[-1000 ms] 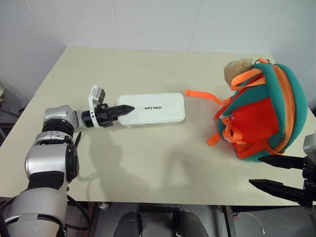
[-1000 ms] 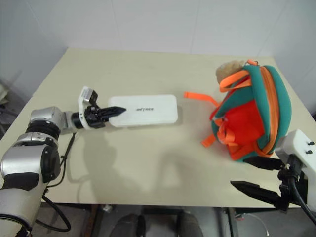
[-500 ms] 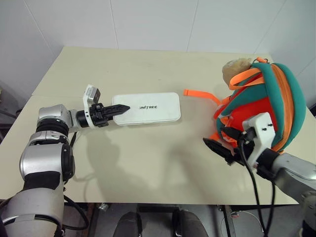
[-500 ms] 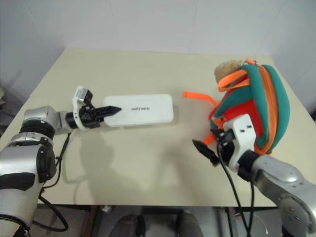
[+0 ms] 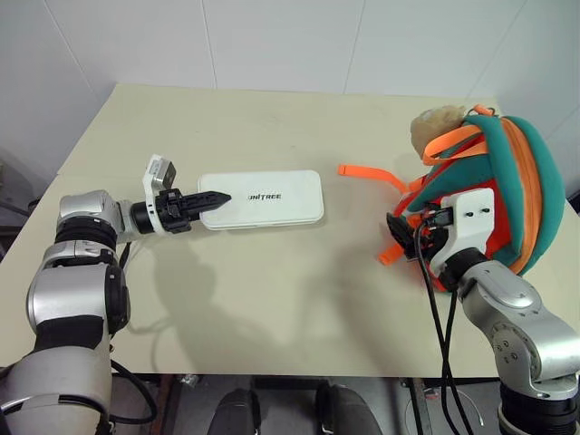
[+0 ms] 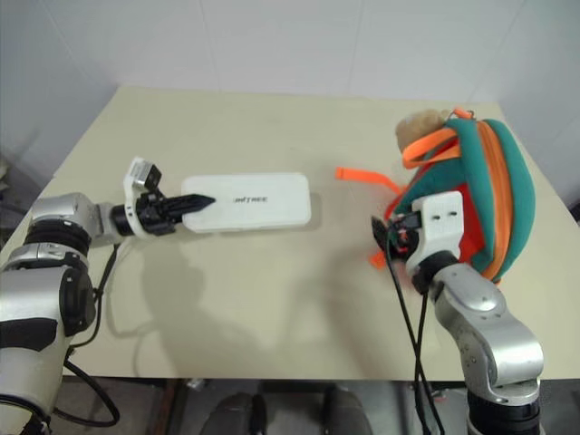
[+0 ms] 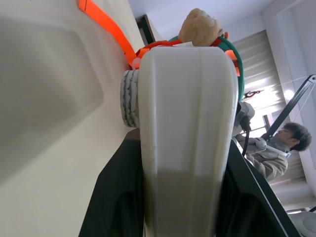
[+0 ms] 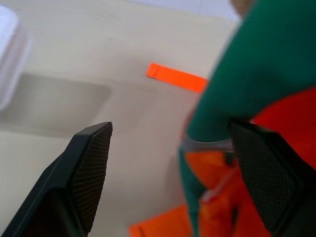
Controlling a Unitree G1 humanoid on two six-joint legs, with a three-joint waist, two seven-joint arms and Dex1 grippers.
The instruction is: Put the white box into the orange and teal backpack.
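The white box [image 5: 261, 198] is gripped at its near end by the closed left gripper [image 5: 210, 198], well apart from the backpack [image 5: 485, 204]. The right gripper [image 5: 399, 233], spread wide and empty, is placed against the backpack's front edge. The bag should be steadied and opened before the box is carried across.

The left gripper [image 5: 210, 198] is held level, its fingers clamped narrowly. The right gripper [image 8: 173, 173] is held level too, its fingers [image 8: 91, 173] spread wide.
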